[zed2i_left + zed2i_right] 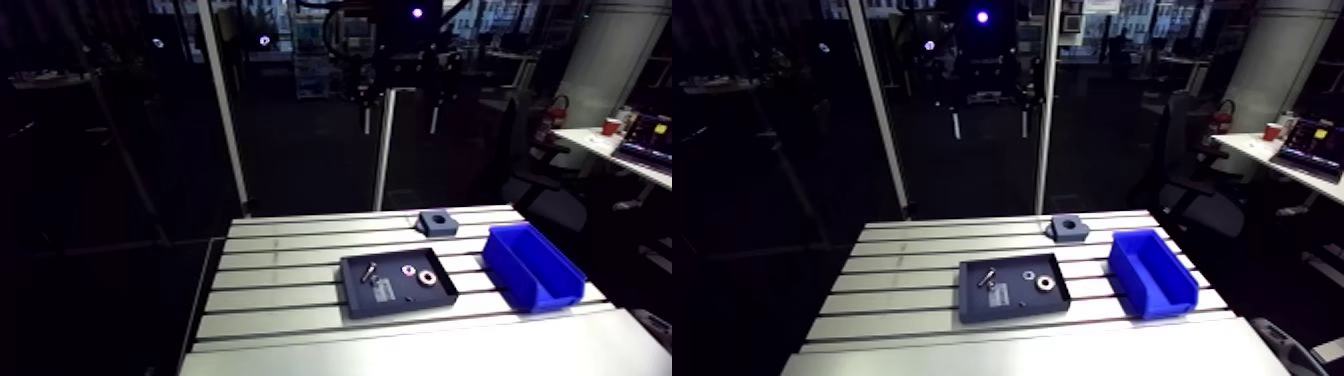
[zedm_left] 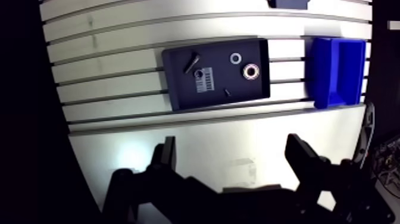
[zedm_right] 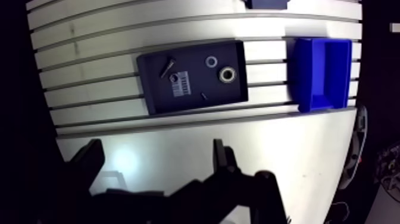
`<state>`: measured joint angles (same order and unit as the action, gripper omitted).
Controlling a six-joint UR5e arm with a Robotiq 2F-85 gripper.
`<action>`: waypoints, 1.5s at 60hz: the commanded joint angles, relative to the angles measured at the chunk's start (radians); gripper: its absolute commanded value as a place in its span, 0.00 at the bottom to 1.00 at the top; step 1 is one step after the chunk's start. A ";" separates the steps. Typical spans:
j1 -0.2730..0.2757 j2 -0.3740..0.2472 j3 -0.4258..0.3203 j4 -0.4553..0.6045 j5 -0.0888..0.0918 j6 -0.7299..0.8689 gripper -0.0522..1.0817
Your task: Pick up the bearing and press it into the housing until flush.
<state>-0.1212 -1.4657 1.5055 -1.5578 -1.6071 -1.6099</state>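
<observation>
Bearing point(image 3: 227, 74) lies in tray point(image 3: 153, 95); hand point(image 3: 157, 150) spread, empty.

Dim room: a white post point(image 1: 225, 110), a dark office chair point(image 1: 1182, 150) and a white desk point(image 1: 1257, 152) beside it.

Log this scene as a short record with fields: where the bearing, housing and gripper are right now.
Bearing: lying in the dark tray, near a smaller ring and a bolt
Housing: on the table beyond the tray, hole facing up
Blue bin: on the table beside the tray
Gripper: open, above the table's near side, holding nothing
Status: bearing not yet picked up
</observation>
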 commanded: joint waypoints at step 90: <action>-0.148 0.022 0.286 -0.309 0.014 -0.269 0.05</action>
<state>-0.2447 -1.4595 1.7435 -1.8433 -1.5921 -1.8756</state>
